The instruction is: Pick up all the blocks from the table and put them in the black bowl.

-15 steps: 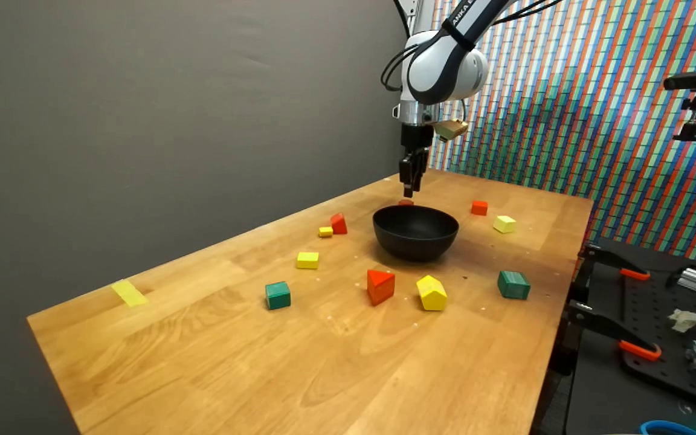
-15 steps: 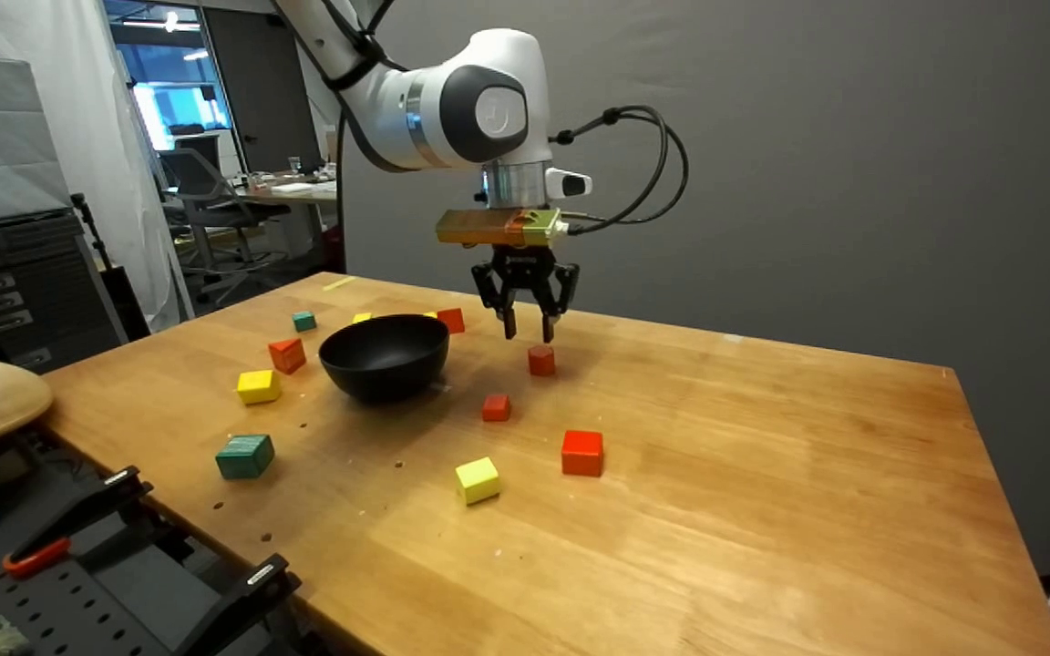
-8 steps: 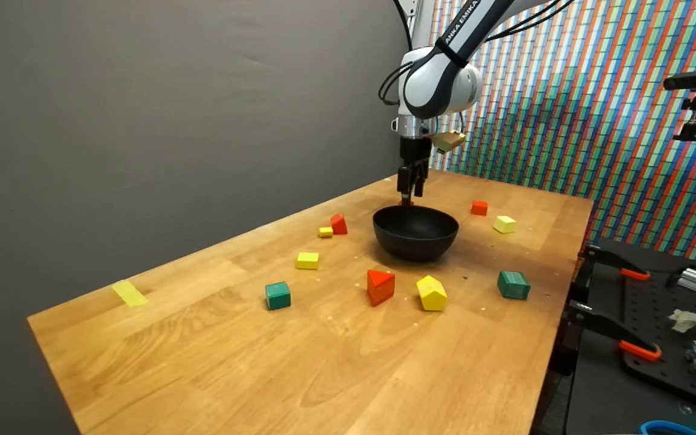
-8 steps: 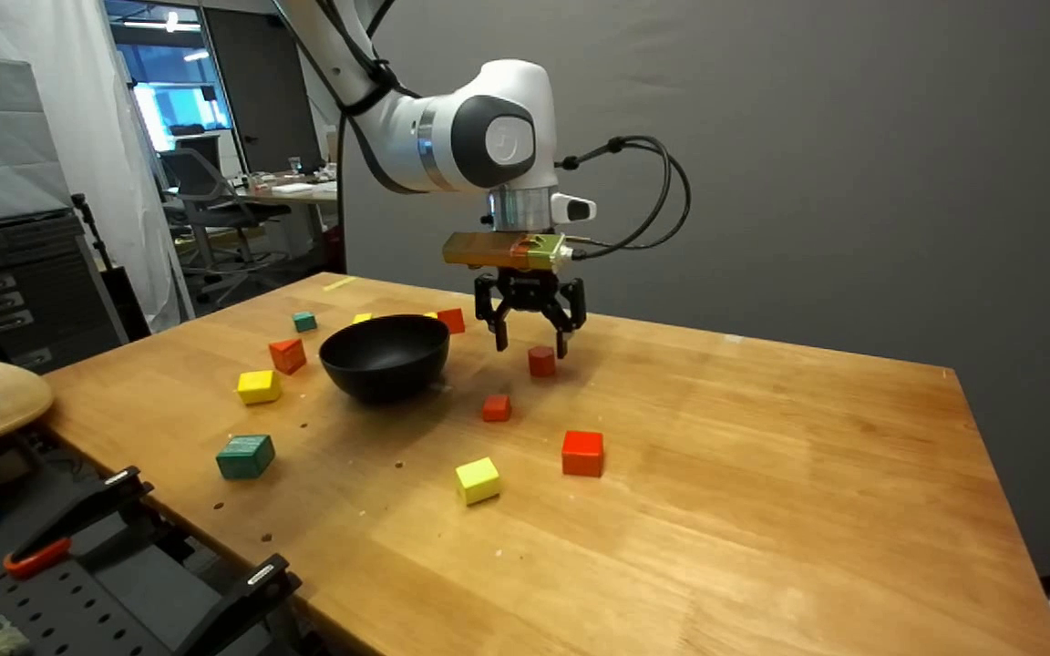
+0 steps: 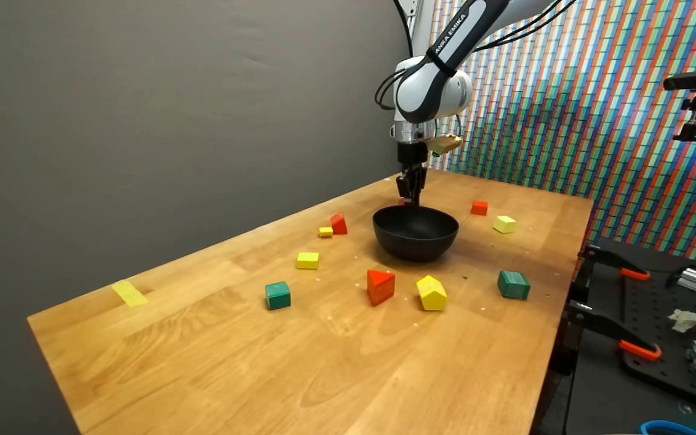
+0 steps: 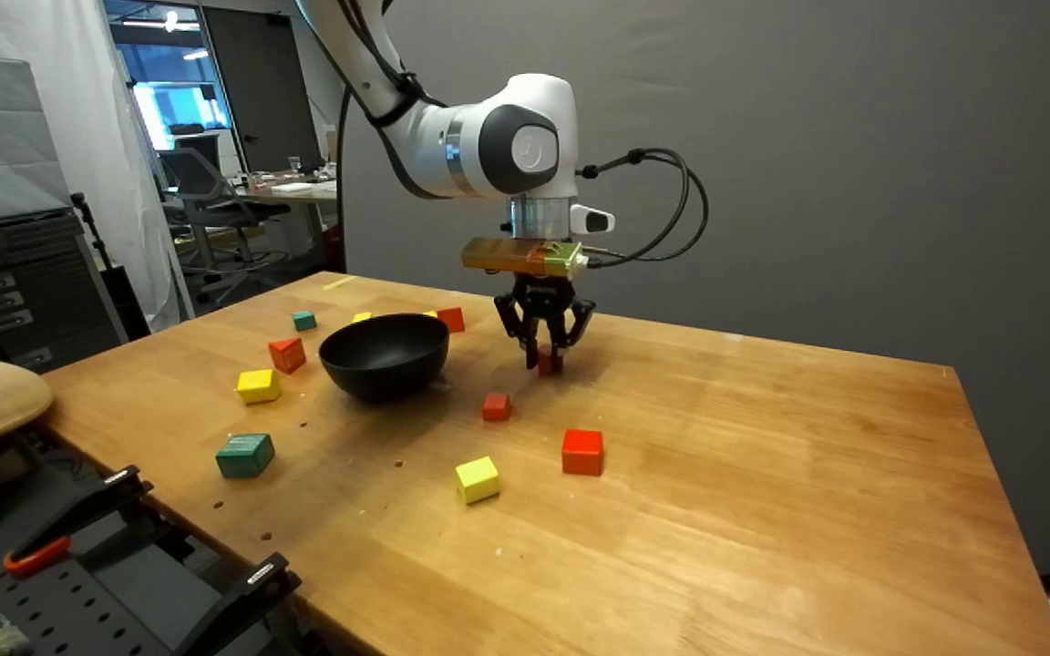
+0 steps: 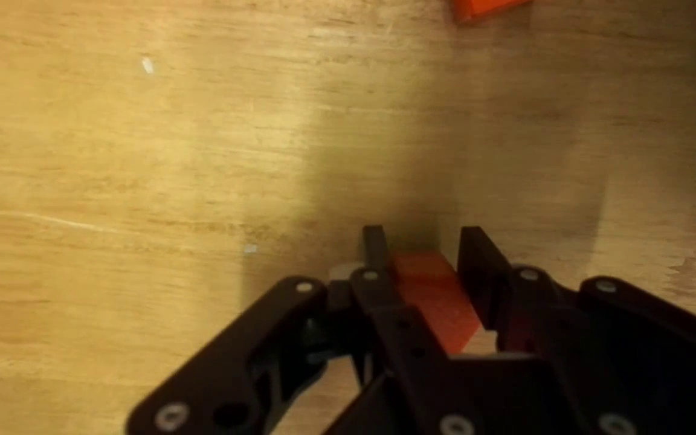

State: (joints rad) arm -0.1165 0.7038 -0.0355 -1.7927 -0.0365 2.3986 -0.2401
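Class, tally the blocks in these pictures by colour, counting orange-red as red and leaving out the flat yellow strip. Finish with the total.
Red blocks: 5
Yellow blocks: 4
Green blocks: 2
Total: 11

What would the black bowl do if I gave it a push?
The black bowl would probably slide or rock, since its sides curve in toward a narrower base. It seems stiff, because its rim makes a neat, even round. Its smooth-looking side might be slippery, too.

The arm (image 5: 458, 37) reads "ANKA EMIKA" (running lengthwise).
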